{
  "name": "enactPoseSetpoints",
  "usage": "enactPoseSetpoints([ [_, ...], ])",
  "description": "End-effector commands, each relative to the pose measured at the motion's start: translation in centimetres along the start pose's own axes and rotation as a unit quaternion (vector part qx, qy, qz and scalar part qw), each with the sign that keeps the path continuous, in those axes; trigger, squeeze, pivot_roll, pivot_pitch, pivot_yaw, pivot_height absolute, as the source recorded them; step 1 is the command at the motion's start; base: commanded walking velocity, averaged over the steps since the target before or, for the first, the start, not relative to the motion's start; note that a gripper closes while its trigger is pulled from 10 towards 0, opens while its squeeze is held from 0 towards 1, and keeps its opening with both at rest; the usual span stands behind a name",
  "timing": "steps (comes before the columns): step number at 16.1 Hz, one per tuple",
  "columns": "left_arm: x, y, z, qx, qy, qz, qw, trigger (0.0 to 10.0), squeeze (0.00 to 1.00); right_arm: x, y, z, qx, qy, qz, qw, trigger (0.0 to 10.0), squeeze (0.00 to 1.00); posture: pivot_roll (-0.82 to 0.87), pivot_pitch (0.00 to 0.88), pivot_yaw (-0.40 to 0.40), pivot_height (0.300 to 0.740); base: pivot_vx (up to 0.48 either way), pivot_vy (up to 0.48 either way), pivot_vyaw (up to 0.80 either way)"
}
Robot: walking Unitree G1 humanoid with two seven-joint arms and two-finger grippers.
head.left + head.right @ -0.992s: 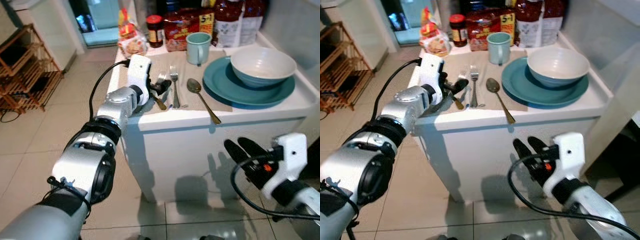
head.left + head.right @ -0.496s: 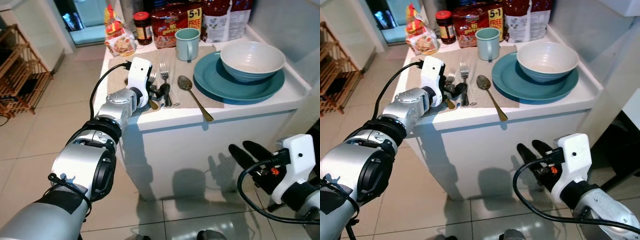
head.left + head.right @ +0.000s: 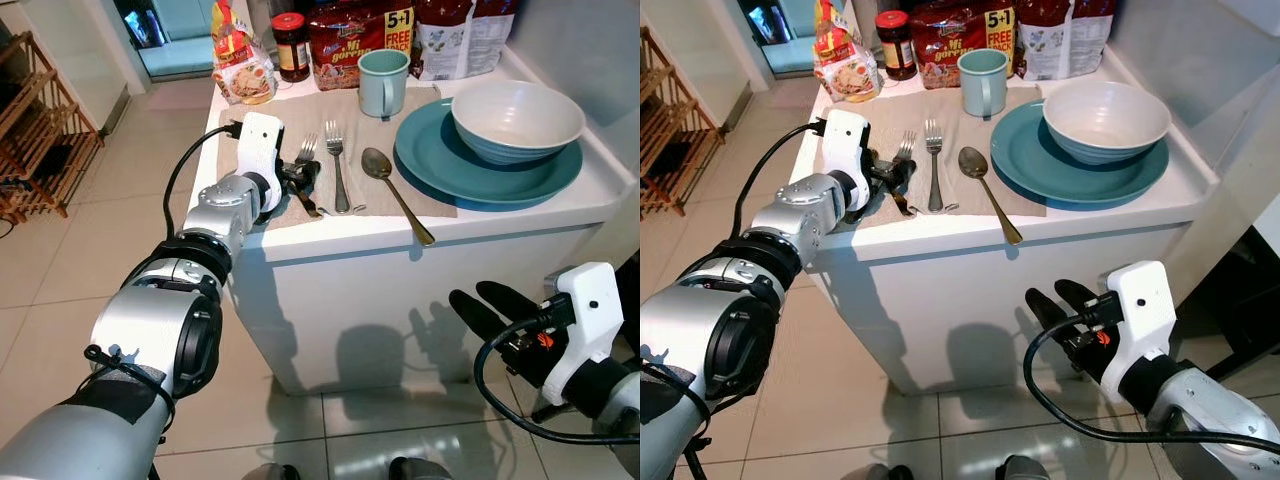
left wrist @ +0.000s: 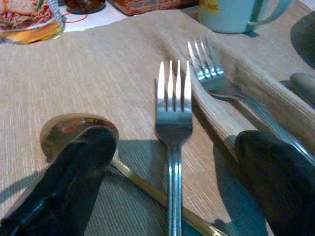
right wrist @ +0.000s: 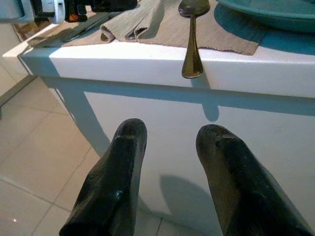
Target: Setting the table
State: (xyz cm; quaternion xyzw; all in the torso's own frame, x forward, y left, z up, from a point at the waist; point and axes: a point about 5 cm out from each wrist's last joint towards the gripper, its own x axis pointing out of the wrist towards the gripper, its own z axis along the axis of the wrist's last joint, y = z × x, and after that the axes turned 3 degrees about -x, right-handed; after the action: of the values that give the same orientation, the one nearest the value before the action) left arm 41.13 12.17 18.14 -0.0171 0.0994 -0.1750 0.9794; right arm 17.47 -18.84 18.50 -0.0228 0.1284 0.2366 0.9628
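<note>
On a beige placemat (image 3: 300, 112) lie two silver forks (image 3: 337, 165), a long gold spoon (image 3: 396, 192) and a small gold spoon (image 4: 78, 130). To their right is a teal plate (image 3: 440, 168) with a pale bowl (image 3: 517, 118) on it, and a teal mug (image 3: 383, 82) stands behind. My left gripper (image 3: 303, 180) rests low on the mat's left part, open. Its fingers (image 4: 74, 182) straddle the nearer fork (image 4: 172, 113), one finger over the small spoon. The mat is ridged between the forks. My right gripper (image 3: 490, 305) hangs open in front of the table, about level with its top.
A jar (image 3: 291, 45), snack packets (image 3: 243, 65) and food bags (image 3: 352, 40) line the white table's back edge. The table's front edge (image 5: 162, 59) is just beyond my right fingers (image 5: 113, 187). A wooden rack (image 3: 40, 130) stands on the tiled floor to the left.
The camera has shifted. My left gripper has drawn back a little toward the table's left edge, off the right-hand fork, still open. The right arm has hardly moved.
</note>
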Motion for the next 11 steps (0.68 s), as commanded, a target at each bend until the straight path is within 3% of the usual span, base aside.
enactPoseSetpoints([
  [1,-0.28,0.92,-0.1,-0.004,0.008,0.016,1.0,8.6,0.0,-0.12,0.18,0.2,-0.002,0.001,0.009,1.0,10.0,0.0,-0.31,0.112,0.112,0.74,0.0,0.0,0.0],
  [2,-0.28,0.93,-0.14,-0.004,0.009,0.016,1.0,8.6,0.0,-0.12,0.18,0.19,-0.003,0.002,0.01,1.0,10.0,0.0,-0.31,0.112,0.112,0.74,0.0,0.0,0.0],
  [3,-0.29,0.91,-0.26,0.001,0.013,0.014,1.0,2.1,0.0,-0.12,0.21,0.18,-0.004,0.005,0.012,1.0,10.0,0.0,-0.31,0.111,0.111,0.74,0.0,0.0,0.0],
  [5,-0.3,0.93,-0.48,0.003,0.017,0.019,1.0,1.2,0.0,-0.13,0.2,0.2,-0.004,0.008,0.014,1.0,10.0,0.0,-0.31,0.113,0.114,0.74,0.0,0.0,0.0],
  [6,-0.3,0.93,-0.54,0.005,0.019,0.02,1.0,0.0,0.0,-0.14,0.19,0.21,-0.005,0.009,0.014,1.0,10.0,0.0,-0.31,0.112,0.115,0.74,0.0,0.0,0.0],
  [11,-0.32,0.84,-1.09,0.039,0.035,0.018,0.998,0.0,0.0,-0.08,0.26,0.12,-0.008,0.016,0.019,1.0,10.0,0.0,-0.31,0.111,0.116,0.74,0.0,0.0,0.0],
])
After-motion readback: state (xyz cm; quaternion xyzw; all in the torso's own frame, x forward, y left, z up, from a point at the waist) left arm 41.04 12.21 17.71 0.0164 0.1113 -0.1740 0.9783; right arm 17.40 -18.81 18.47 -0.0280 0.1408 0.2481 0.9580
